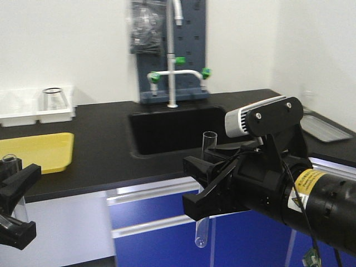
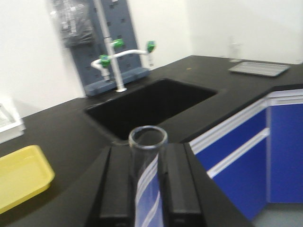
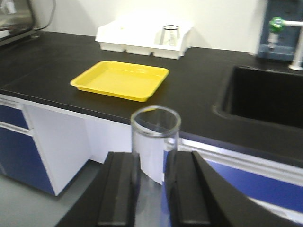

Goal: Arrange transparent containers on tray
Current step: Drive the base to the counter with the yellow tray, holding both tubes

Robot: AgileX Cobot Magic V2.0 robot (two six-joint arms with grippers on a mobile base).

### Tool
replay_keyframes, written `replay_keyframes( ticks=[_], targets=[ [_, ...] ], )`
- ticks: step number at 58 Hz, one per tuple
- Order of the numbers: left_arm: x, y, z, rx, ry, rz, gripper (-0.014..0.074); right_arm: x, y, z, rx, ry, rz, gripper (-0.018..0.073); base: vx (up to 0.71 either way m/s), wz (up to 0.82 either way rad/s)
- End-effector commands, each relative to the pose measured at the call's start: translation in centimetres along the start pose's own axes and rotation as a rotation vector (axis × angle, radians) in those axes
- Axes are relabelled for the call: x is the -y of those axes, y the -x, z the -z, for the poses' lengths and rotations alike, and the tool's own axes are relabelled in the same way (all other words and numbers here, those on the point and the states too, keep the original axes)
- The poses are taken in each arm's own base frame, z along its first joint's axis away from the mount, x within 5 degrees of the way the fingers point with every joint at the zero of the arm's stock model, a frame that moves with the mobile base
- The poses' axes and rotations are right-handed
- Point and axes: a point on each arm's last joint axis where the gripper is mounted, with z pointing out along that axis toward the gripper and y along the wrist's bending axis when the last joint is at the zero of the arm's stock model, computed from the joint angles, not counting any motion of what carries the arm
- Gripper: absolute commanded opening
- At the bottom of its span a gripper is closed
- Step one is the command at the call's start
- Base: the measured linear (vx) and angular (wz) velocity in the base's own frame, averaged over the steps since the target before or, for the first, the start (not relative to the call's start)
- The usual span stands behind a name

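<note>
While gripped, both tubes (image 2: pixel 147 170) (image 3: pixel 155 151) stand upright.

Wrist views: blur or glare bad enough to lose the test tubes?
Left wrist view: soft throughout; left test tube rim readable, wall carries blue-white reflections. Right wrist view: right test tube fairly crisp, yellow tray clear, white bins washed out.

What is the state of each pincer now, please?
Left pincer: closed, holding the left test tube.
Right pincer: closed, holding the right test tube.
</note>
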Motion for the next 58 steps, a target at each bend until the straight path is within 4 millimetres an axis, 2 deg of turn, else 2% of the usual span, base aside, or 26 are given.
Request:
replay_keyframes(
  ticks=[1, 29, 58],
  targets=[
    [-0.15, 2.29, 0.39, 0.136, 0.009, 0.013, -0.0007, -0.05, 2.70, 1.26, 0.151, 0.007, 0.014, -0.0008, 0.22, 0.61],
    [-0.15, 2.29, 0.39, 0.136, 0.009, 0.013, -0.0007, -0.05, 2.70, 1.26, 0.151, 0.007, 0.014, -0.0008, 0.27, 0.51],
    [-0.15, 2.29, 0.39, 0.136, 0.009, 0.013, -0.0007, -0.05, 2.70, 1.26, 0.151, 0.007, 0.014, -0.0008, 0.33, 0.32]
  ],
)
